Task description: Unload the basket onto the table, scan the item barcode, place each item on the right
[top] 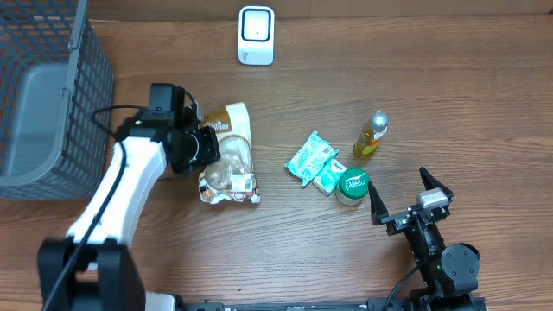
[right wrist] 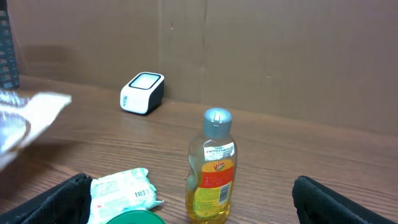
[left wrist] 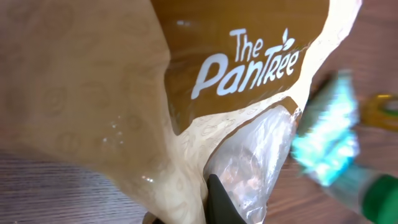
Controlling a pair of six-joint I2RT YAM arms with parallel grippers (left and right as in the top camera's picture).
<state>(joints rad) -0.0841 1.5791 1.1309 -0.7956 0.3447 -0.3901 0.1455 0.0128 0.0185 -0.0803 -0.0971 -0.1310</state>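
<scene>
Left pincer (top: 207, 147) clamped on edge of Pantree snack bag (top: 233, 164); right pincer (top: 403, 192) open. Risk: slick film slips on lift, or sags, hiding barcode from scanner (top: 256, 34).

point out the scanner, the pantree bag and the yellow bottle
scanner (top: 256, 34), overhead view, middle of its white top face
pantree bag (left wrist: 249, 62), left wrist view, brown panel at the logo
yellow bottle (right wrist: 210, 180), right wrist view, on its front label

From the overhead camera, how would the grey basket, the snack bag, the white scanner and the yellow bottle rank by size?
Largest to smallest: grey basket, even cut off by the frame; snack bag; white scanner; yellow bottle. The last two look close.
</scene>
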